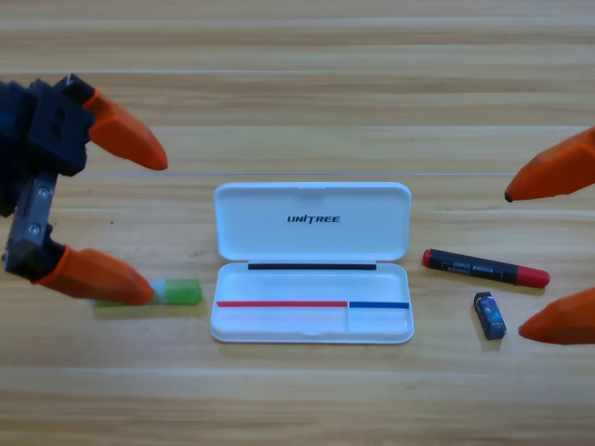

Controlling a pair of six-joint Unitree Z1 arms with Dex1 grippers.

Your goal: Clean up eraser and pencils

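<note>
— Left pincer (139, 218) first: where is it, and what are its jaws doing?

— It comes in at the left edge with its two orange jaws spread wide and nothing between them. The lower jaw lies over the pale end of the green pencil (177, 293), which rests flat on the worktop (297, 56) just left of the white case (311, 265).

— And the right pincer (558, 255)?

— Only its jaw tips show at the right edge, well apart from each other, holding nothing. It looks to be waiting.

— How far along is the tidying?

— By my reading, nothing is put away yet. The case lies open with its lid laid back, and none of the three items is inside. All three are on the wood outside it.

— Count them for me.

— Two pencils: the green one on the left, and the black pencil (485, 267) with red ends on the right of the case. One eraser (490, 315), small and dark, just below the black pencil, near the right pincer's lower jaw. One case.

— So what is left?

— Everything: both pencils and the eraser have to go into the tray. The green pencil seems to be the first one in hand.
</note>
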